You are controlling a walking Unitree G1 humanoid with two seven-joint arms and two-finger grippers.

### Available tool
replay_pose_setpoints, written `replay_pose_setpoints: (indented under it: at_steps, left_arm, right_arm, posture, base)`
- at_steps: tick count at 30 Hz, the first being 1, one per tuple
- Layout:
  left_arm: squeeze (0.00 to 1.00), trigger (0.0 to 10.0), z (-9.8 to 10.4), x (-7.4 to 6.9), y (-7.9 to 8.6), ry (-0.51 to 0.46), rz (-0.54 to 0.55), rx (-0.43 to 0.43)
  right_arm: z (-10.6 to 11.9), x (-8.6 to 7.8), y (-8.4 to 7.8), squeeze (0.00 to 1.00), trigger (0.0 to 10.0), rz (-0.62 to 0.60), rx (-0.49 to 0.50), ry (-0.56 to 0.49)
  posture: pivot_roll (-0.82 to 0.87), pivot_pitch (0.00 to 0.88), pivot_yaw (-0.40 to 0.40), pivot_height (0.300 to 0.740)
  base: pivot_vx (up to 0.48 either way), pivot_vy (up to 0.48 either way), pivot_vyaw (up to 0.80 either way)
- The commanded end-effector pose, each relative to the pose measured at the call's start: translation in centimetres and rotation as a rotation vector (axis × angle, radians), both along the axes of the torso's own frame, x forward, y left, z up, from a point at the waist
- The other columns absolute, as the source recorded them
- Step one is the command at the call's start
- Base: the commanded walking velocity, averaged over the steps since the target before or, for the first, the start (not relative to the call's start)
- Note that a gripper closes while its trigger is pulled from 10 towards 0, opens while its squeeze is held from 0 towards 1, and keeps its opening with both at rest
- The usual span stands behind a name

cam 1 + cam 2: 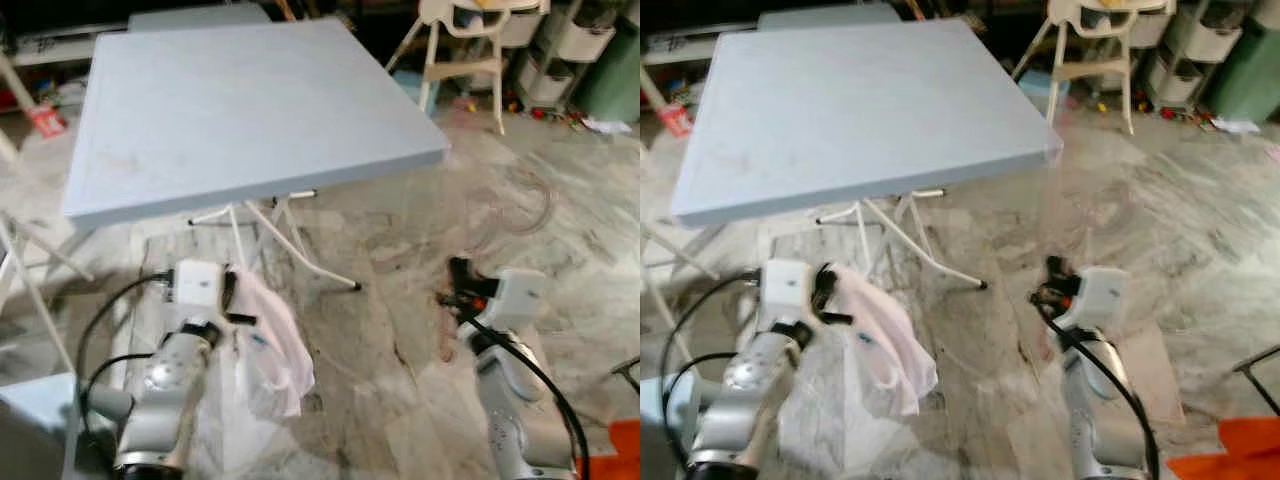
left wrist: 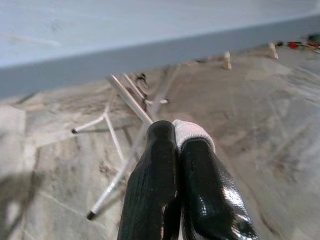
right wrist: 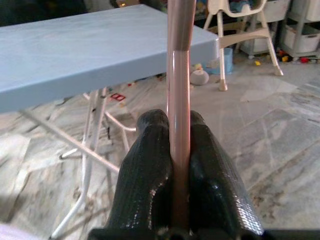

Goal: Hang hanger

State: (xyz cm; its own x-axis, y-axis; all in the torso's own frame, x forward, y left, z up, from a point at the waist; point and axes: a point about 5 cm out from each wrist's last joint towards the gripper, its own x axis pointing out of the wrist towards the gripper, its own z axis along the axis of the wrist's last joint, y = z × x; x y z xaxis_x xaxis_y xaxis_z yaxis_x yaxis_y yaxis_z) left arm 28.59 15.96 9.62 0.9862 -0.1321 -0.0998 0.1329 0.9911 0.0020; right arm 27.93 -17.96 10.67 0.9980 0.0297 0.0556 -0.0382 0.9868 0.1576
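**Hanger pinched in the right end effector, garment in the left, and no rail in sight**

A robot looks down over its two silver arms at a marble floor [image 1: 420, 330]. Ahead stands a pale blue folding worktop [image 1: 240, 110] on thin white crossed legs [image 1: 290, 240], its top bare.

The right end effector [image 3: 179, 150] is closed on a slim, pale pink translucent hanger [image 3: 179, 60]. In the right wrist view the bar runs straight up between the two black fingers and out past the top of the picture. From the head cameras the same hanger is barely visible, a faint clear shape rising toward the worktop's near corner.

The left end effector [image 2: 172, 150] is closed too, pinching a fold of white cloth at its tips. A pale pink garment [image 1: 270, 340] hangs from it, sagging low toward the floor.

Risks, as a judgement from this scene:
- The hanger is thin and smooth and is gripped across a narrow bar, so it could swivel or slip through the fingers if the arm swings.
- Its upper end stands close to the worktop edge; raising or turning it could knock it there and twist it loose.
- The drooping garment could drag on the floor or snag the worktop's legs as the robot walks.
- No rail or hook can be seen, so the robot likely has to carry everything farther.
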Motion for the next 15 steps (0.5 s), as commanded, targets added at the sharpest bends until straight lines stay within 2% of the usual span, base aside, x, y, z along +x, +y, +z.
replay_pose_setpoints:
  at_steps: [1, 7, 11, 15]
  left_arm:
    - [0.0, 10.0, 0.58, 0.1, -0.22, -0.025, -0.005, -0.001]
    - [0.0, 10.0, 0.46, 0.39, 0.43, -0.02, -0.001, 0.034]
    - [0.0, 10.0, 0.65, 0.58, 0.69, -0.031, 0.026, 0.031]
    - [0.0, 10.0, 0.03, 0.19, 0.34, -0.021, 0.034, 0.023]
  right_arm:
    - [0.02, 0.07, -0.73, 0.0, 10.0, -0.026, -0.004, -0.009]
    - [-0.57, 0.15, -0.13, 0.0, 10.0, -0.023, 0.004, -0.003]
    - [-0.75, 0.04, -0.42, 0.0, 10.0, -0.02, -0.007, -0.003]
    - [-0.92, -0.01, -0.82, 0.0, 10.0, -0.005, -0.017, 0.007]
  posture:
    - [0.04, 0.084, 0.031, 0.74]
    - [0.05, 0.076, 0.049, 0.74]
    - [0.04, 0.079, 0.036, 0.74]
    - [0.04, 0.082, 0.008, 0.74]
  base:
    - [0.352, 0.0, 0.0]
    - [0.35, 0.0, 0.0]
    - [0.35, 0.0, 0.0]
    - [0.346, 0.0, 0.49]
